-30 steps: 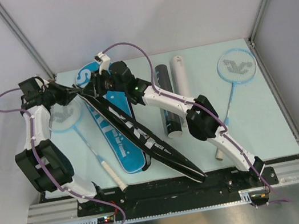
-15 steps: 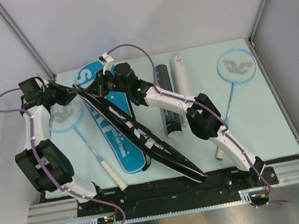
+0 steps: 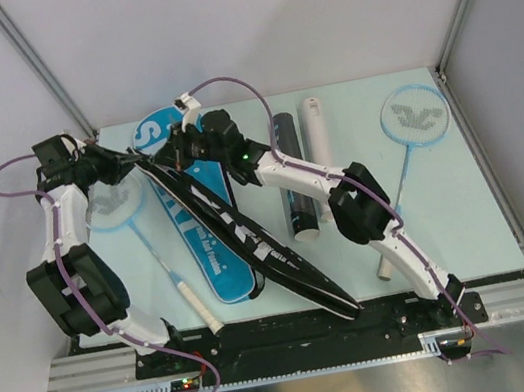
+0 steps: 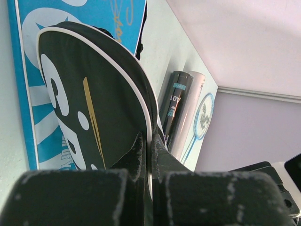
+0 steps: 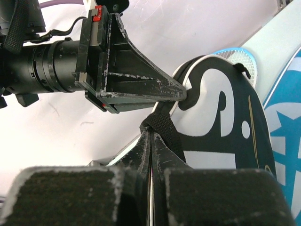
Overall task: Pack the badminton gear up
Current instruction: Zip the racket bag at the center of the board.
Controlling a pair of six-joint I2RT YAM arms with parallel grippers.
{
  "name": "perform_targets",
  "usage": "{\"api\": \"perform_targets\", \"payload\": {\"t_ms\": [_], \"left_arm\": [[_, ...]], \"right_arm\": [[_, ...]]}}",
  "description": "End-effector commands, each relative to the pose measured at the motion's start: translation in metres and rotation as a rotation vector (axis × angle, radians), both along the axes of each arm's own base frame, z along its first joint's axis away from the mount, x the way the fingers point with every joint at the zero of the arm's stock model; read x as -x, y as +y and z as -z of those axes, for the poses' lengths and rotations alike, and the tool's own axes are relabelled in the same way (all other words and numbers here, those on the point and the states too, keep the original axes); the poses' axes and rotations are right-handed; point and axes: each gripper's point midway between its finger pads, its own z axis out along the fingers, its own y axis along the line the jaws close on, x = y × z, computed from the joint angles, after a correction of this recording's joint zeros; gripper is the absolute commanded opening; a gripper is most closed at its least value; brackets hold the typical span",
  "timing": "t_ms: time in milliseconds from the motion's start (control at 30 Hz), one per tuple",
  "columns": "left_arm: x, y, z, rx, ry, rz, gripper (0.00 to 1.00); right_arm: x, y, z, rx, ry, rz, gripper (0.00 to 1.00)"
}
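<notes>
Black cover (image 4: 94, 108): white piping, white letters, thin gold stripe. Blue cover (image 3: 215, 260): bright blue, white lettering. Black tube (image 3: 291, 176): teal label band. White tube (image 3: 317, 140): plain. Left racket (image 3: 114, 210), right racket (image 3: 413, 115): pale blue frames, white handles. Tabletop (image 3: 468, 210): pale mint. Cables (image 3: 223, 75): purple.

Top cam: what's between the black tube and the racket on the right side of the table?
The white tube, lying beside the black tube; beyond it, bare table up to the racket. Top view shows it.

Bright, even diffuse light; soft faint shadows; top view sharp; left end effector (image 4: 149, 141) pads (image 4: 70, 197) close-up, blurred.
</notes>
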Motion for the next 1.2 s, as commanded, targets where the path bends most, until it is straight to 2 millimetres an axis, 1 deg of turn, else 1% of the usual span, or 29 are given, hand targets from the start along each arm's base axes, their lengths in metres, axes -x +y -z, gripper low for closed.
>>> {"api": "perform_targets", "payload": {"t_ms": [0,33,67,100,133,167,300,533,667,767,800,833,867,900,933,1033,1167], "left_arm": [[0.009,-0.006,0.014,0.043,0.062,0.012,0.0],[0.009,-0.006,0.015,0.043,0.063,0.011,0.0],[0.009,-0.005,0.015,0.043,0.063,0.009,0.0],[0.009,-0.005,0.015,0.042,0.062,0.007,0.0],[0.009,-0.004,0.014,0.04,0.061,0.005,0.0],[0.009,-0.004,0.014,0.04,0.06,0.004,0.0],[0.009,-0.003,0.015,0.04,0.063,0.001,0.0],[0.009,-0.003,0.016,0.04,0.066,0.0,0.0],[0.009,-0.002,0.016,0.038,0.066,-0.003,0.0],[0.009,-0.002,0.016,0.039,0.066,-0.003,0.0],[0.008,-0.002,0.016,0.038,0.066,-0.004,0.0],[0.008,-0.002,0.016,0.037,0.066,-0.005,0.0],[0.008,-0.002,0.016,0.037,0.066,-0.005,0.0],[0.009,-0.002,0.016,0.037,0.066,-0.006,0.0],[0.009,-0.002,0.016,0.037,0.067,-0.007,0.0],[0.008,-0.001,0.016,0.034,0.068,-0.01,0.0],[0.008,0.0,0.016,0.03,0.067,-0.015,0.0]], "right_arm": [[0.018,-0.016,-0.035,-0.003,-0.013,-0.016,0.0],[0.021,-0.017,-0.03,0.008,-0.002,-0.017,0.0],[0.024,-0.02,-0.031,0.013,0.002,-0.015,0.0],[0.027,-0.022,-0.025,0.025,0.009,-0.011,0.0],[0.031,-0.025,-0.026,0.028,0.01,-0.008,0.0],[0.034,-0.027,-0.019,0.038,0.018,-0.004,0.0],[0.044,-0.037,-0.019,0.03,0.023,0.003,0.0],[0.05,-0.037,-0.012,0.049,0.042,-0.004,0.0],[0.057,-0.043,-0.011,0.071,0.06,0.001,0.0],[0.068,-0.055,-0.006,0.099,0.097,0.004,0.0],[0.072,-0.059,0.003,0.115,0.121,0.002,0.0],[0.077,-0.064,0.005,0.121,0.134,-0.001,0.0],[0.082,-0.069,0.013,0.135,0.15,-0.006,0.0],[0.087,-0.075,0.015,0.14,0.158,-0.009,0.0],[0.093,-0.08,0.022,0.151,0.175,-0.014,0.0],[0.111,-0.095,0.029,0.166,0.207,-0.031,0.0],[0.131,-0.116,0.043,0.229,0.247,-0.016,0.0]]}}
